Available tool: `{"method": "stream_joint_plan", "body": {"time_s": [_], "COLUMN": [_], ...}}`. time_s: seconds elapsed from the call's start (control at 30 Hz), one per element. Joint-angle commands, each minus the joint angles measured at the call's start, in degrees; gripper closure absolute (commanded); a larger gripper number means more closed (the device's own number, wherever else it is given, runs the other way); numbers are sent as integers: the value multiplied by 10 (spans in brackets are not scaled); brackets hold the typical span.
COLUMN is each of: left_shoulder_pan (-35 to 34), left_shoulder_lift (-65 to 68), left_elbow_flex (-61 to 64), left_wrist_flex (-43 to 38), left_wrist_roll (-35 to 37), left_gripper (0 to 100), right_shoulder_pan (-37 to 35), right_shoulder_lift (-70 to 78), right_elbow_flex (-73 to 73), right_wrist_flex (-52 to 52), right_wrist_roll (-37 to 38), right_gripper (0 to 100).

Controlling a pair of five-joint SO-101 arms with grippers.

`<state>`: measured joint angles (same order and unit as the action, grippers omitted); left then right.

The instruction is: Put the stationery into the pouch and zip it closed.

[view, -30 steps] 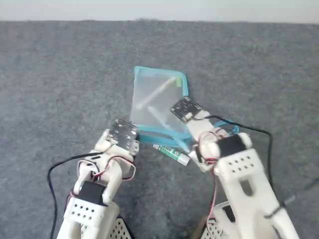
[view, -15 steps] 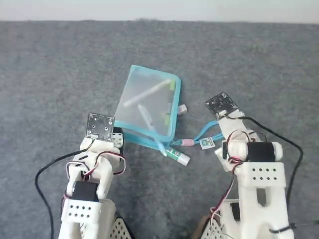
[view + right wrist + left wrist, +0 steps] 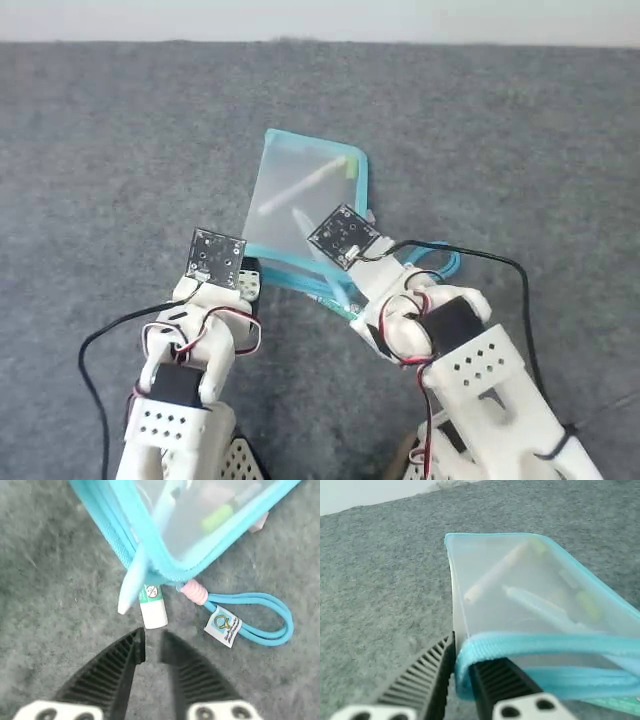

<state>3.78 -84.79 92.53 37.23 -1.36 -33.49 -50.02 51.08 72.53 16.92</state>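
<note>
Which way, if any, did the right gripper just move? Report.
Yes: the right gripper swung left across the table, from beside the strap to the pouch corner.

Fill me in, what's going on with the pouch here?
The left hand is clamped on one end of the clear, blue-trimmed pouch, holding it on the grey mat. Some stationery is already inside, but a pale blue pen pokes out of the open mouth and a white-and-green tube lies beside it. The right hand hovers just short of that tube, fingers slightly apart and empty. The zip is not yet closed; its pink pull sits at that corner.
</note>
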Motion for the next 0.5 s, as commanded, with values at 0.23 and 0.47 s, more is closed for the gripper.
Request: {"method": "stream_joint_plan", "body": {"time_s": [0.23,0.47], "left_shoulder_pan": [47,47], "left_shoulder_lift": [4,5], "left_elbow_flex": [-20,-22], "left_wrist_flex": [-18,-27], "left_wrist_roll": [4,5], "left_gripper": [988,988], "right_shoulder_pan": [-7,-7], "right_shoulder_lift": [-24,-19], "right_elbow_flex": [-132,-62], "right_wrist_flex": [58,6], "right_wrist_roll": [-8,-18], "right_gripper": [780,782]}}
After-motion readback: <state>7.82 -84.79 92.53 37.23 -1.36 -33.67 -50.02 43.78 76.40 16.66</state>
